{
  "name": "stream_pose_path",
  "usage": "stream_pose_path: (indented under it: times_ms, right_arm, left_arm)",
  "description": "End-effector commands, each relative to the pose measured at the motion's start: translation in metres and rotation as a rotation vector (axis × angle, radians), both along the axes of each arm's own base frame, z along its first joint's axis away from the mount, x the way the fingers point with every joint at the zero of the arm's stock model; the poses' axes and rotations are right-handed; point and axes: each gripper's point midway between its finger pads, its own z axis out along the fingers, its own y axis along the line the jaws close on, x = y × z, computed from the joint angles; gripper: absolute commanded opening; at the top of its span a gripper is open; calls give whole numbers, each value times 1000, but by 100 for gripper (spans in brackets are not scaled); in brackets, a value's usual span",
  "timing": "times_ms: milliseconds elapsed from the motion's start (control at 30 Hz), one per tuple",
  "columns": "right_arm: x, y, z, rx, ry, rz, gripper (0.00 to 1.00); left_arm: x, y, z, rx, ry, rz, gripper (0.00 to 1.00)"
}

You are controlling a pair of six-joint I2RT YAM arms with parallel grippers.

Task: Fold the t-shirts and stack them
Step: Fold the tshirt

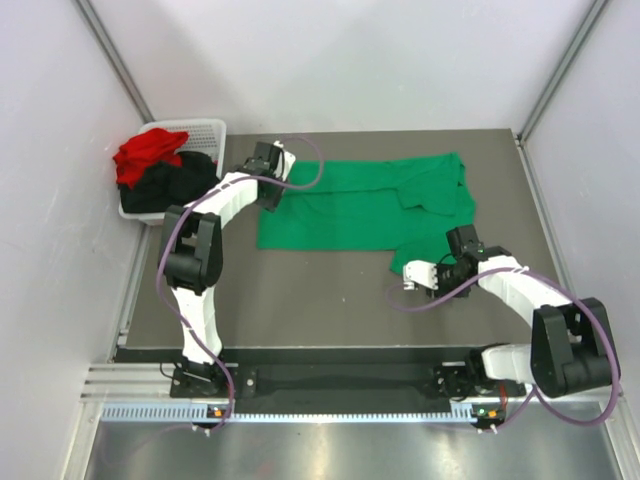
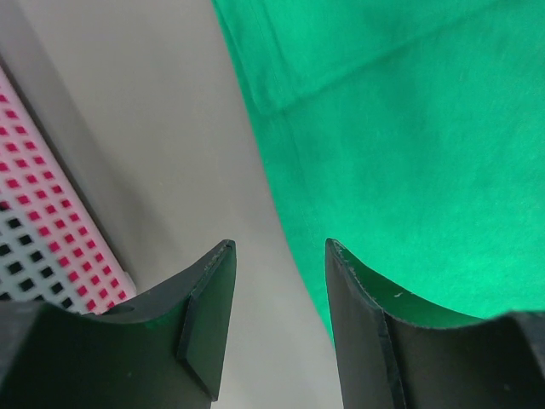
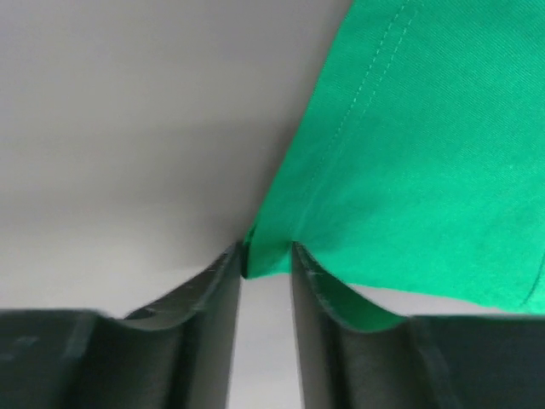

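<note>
- We see the green t-shirt (image 1: 350, 205) lying on the dark table (image 1: 320, 300), spread mostly flat across the far half, from the middle over to the right.
- Its right part is rumpled, with a layer folded over itself near the far right corner. A tongue of cloth reaches from the near right corner toward the right arm.
- Our right gripper (image 3: 268, 251) sits low at that near right corner. In the right wrist view its fingers stand close together, with a folded corner of the green cloth between the tips, not yet pinched. We read this as the gripper still closing on the green t-shirt.
- A stitched hem runs up the cloth just beyond the fingertips, and bare table shows to the left of it.
- Our left gripper (image 2: 278, 251) is at the shirt's left edge, near the far left corner. Its jaws stand well apart with nothing between them. In the left wrist view, one finger is over bare table and the other over green cloth.
- The white basket (image 1: 205, 130) stands at the far left corner of the table, just beside the left gripper. Its mesh wall shows in the left wrist view.
- In the basket, the red t-shirt (image 1: 148, 152) lies bunched at the left on top of the black t-shirt (image 1: 180, 185). Both are unfolded.
</note>
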Motion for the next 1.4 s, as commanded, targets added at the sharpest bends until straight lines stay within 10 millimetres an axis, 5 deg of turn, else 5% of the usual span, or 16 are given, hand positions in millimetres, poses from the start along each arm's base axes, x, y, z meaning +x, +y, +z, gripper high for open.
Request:
stream_pose_path:
  times_ms: [0,133,233,433,633,1367]
  right_arm:
    - [-5,-1,-11,1,35,9,28]
    - [-9,-3,-11,-10,64,-6,0]
    - [5,-1,10,26,24,-58,0]
    - [63,16,94,162,-183,-167,0]
    - [95,26,132,246,-241,-267,0]
    - [116,30,130,279,-247,-333,0]
  left_arm:
    - [-2,7,19,15,-51,0,52]
    - [-12,12,15,26,-30,-6,50]
    - [-20,23,16,-7,-17,12,48]
    - [-39,60,10,-175,90,137,49]
    - [-63,37,-15,-344,288,113,32]
    - [-99,18,-43,-424,452,101,44]
